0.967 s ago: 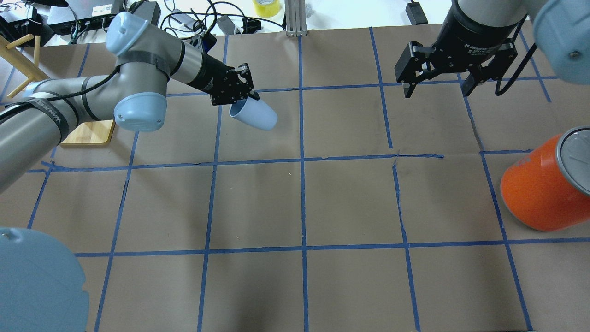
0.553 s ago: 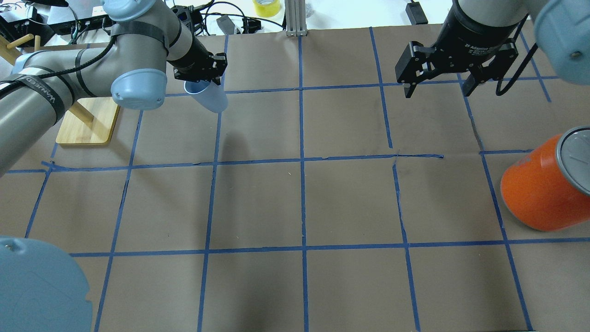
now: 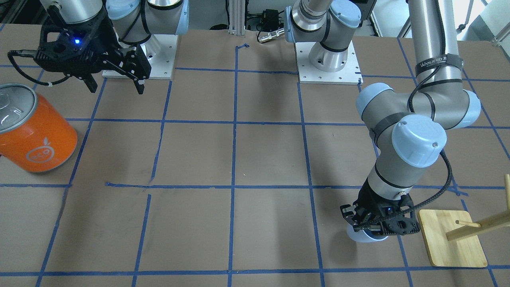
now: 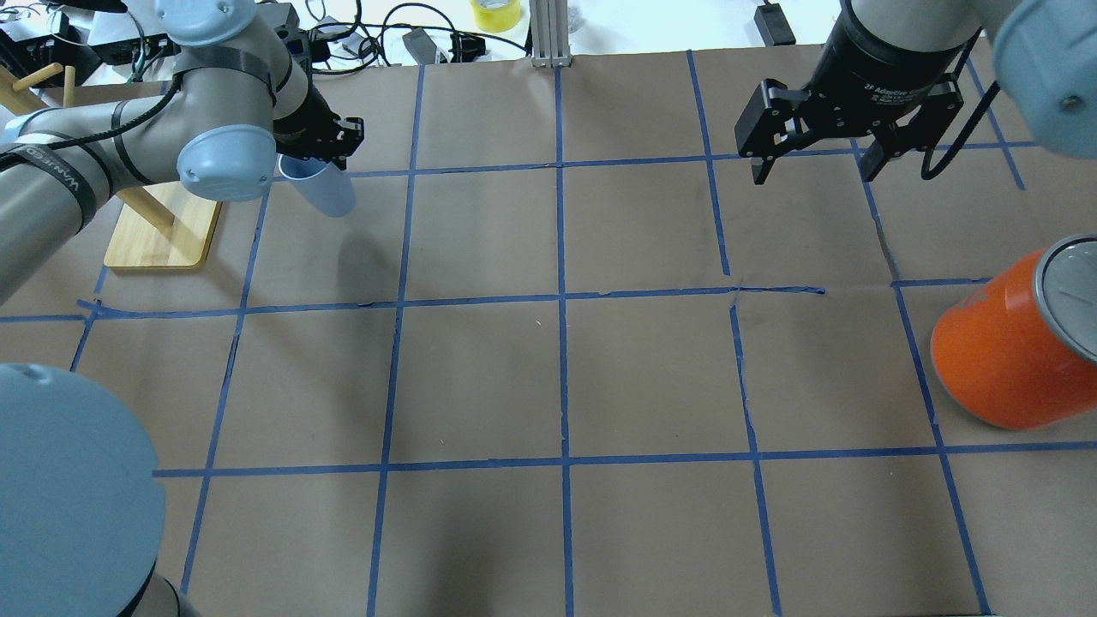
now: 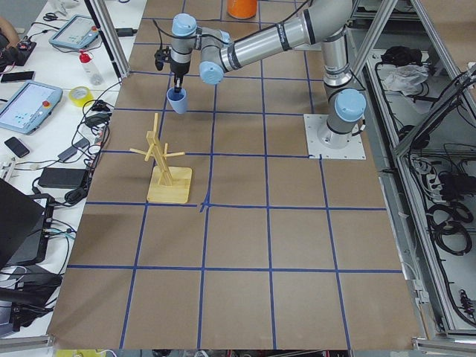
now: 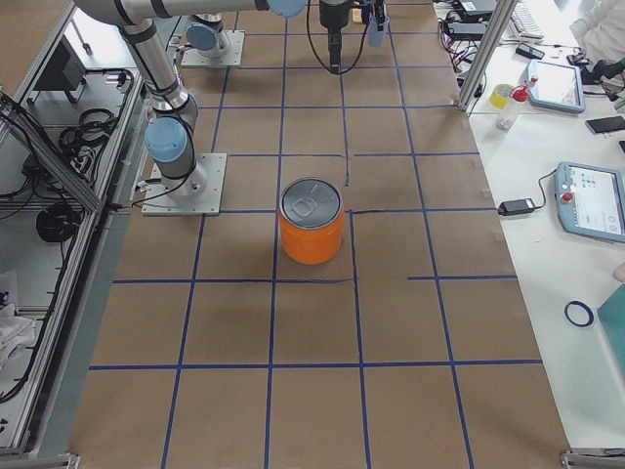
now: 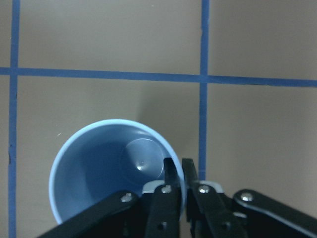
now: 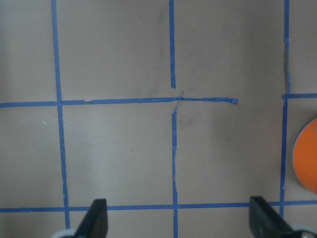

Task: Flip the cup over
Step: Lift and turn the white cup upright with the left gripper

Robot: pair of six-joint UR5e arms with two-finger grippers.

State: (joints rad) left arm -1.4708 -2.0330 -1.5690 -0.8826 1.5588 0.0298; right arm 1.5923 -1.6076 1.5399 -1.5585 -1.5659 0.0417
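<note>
Items as I log them from the overhead view, left to right.

1. Stand (image 4: 163, 230): wooden, with a flat base and slanted pegs. It sits on the bench (image 4: 651, 377) at the far left. Nothing hangs on it.

2. Left pincer (image 7: 181, 171): points down just right of the stand and is clenched on the cup (image 4: 330, 193). In the wrist view I see one finger inside the rim and the other outside, pinching the wall between them.

3. Cup: pale blue, plain, no handle. It is mouth up, so I look straight into the darker inside to its round bottom. It hangs under the left pincer, beside the stand's base. Its shadow falls apart from it on the paper, so I read it as lifted clear of the bench.

4. Bench: covered in brown paper with a grid of blue tape. The tape is torn and uneven near the middle.

5. Right pincer (image 4: 814, 171): hovers over the far-right part of the bench. It is released, fingers spread wide, with nothing between them. Its wrist view shows only paper, tape and an orange edge.

6. Can (image 4: 1003, 360): large and orange with a silver top. It stands upright on the bench at the right edge, well apart from the cup and nearer the right pincer.
</note>
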